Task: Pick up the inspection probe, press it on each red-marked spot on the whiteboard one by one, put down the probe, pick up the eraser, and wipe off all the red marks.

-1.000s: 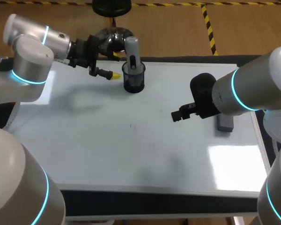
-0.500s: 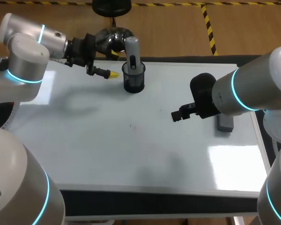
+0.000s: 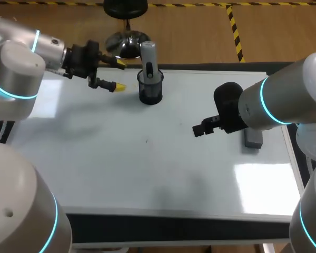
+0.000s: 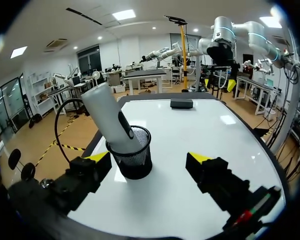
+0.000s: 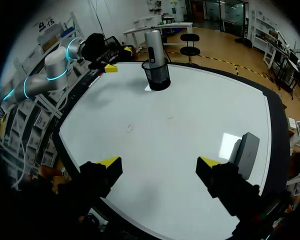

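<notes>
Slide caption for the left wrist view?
Open left end effector faces the probe leaning in a mesh cup on the whiteboard.

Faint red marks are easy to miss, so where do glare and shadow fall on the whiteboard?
Head view: glare on the whiteboard nearer than the eraser and at its far-left corner; soft shadows at left and near middle. Left wrist view: bright patches beyond the cup. Right wrist view: glare beside the eraser and the cup.

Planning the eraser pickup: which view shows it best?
Right wrist view: the eraser lies close, beside the right gripper. In the head view the right arm partly hides it; the left wrist view shows it far off.
</notes>
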Robot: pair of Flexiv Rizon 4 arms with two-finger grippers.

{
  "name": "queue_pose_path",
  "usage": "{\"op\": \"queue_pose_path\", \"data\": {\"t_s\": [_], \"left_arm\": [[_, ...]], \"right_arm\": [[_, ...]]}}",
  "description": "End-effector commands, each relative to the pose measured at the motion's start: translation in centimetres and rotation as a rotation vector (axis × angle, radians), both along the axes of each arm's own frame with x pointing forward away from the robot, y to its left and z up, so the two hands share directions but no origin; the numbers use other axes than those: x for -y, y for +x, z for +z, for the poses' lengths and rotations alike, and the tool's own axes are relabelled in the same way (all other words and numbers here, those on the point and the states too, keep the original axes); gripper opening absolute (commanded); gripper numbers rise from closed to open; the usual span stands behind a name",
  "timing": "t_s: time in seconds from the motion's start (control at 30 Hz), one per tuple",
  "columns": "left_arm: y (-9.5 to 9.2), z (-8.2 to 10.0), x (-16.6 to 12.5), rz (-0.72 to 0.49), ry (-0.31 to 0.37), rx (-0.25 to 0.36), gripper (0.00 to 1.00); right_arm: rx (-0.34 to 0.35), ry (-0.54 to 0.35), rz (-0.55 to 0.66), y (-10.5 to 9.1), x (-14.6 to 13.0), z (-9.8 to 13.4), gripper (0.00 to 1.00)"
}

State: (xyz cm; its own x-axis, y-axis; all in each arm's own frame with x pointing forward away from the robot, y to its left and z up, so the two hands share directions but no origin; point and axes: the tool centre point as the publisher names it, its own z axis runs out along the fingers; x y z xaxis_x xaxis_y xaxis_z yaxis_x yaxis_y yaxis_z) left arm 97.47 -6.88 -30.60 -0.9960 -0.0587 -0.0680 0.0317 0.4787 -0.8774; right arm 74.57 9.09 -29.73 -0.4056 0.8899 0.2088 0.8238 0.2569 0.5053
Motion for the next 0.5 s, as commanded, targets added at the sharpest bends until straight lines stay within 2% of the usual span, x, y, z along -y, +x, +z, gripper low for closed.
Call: {"op": "queue_pose_path", "data": {"t_s": [0.03,0.5], "left_arm": [[-2.1,0.9,-1.4,0.055,0.013,0.019,1.0],[-5.2,2.0,-6.0,0.167,0.026,0.024,1.0]], "right_arm": [[0.0,0.001,0.001,0.0,0.1,0.0,1.0],[0.0,0.001,0.001,0.0,0.1,0.0,1.0]]}}
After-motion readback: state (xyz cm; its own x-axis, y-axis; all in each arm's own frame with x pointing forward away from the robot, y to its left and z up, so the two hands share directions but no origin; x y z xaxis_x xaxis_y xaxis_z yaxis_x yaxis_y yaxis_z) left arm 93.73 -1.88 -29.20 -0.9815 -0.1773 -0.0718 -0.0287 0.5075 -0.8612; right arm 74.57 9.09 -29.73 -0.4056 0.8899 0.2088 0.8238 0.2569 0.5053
